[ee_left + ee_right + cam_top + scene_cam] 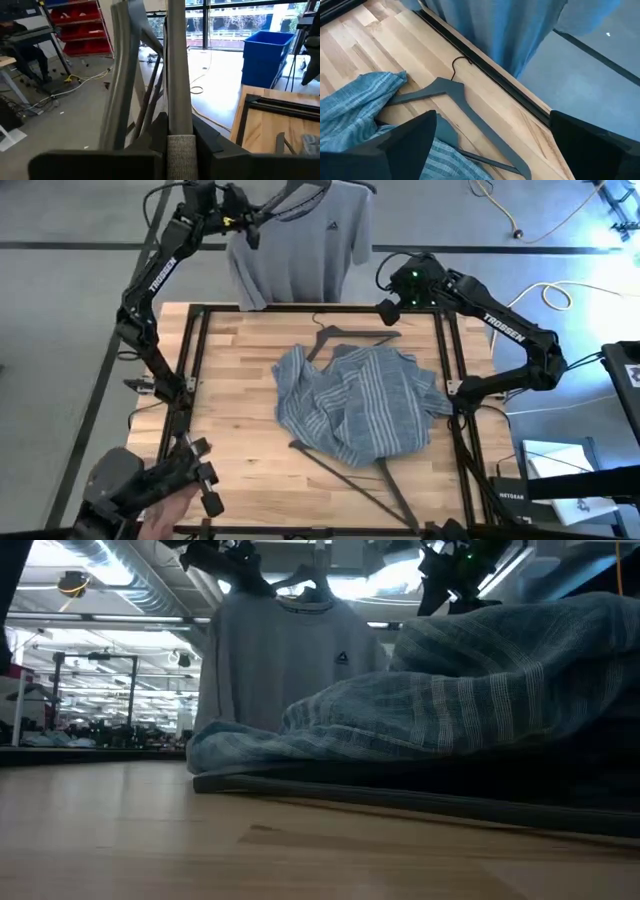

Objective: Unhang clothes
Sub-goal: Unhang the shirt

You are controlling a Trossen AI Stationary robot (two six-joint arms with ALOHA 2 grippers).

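Note:
The plain grey T-shirt (pixel 300 240) hangs on a dark hanger (pixel 318 578) beyond the table's far edge. My left gripper (pixel 248 225) is shut on it, up at the shoulder on the table's left side. The blue-grey striped shirt (pixel 355 405) lies crumpled in the middle of the table, partly over a dark hanger (pixel 350 470). Another bare hanger (pixel 455 97) lies flat on the wood near the far edge. My right gripper (pixel 490 150) hovers open above that hanger at the far right (pixel 388 310), touching nothing. My left gripper pinches a ribbed grey edge of the T-shirt (pixel 179 145) between its two fingers, near the neck and shoulder on the table's left side. The cloth runs straight away from the fingers beside the dark hanger arm (pixel 150 95). The shirt hangs clear of the table.
A dark metal frame (pixel 200 360) runs around the wooden tabletop. A person's hand (pixel 165 515) and a dark device (pixel 130 480) show at the near left corner. Cables and boxes lie on the floor to the right of the table.

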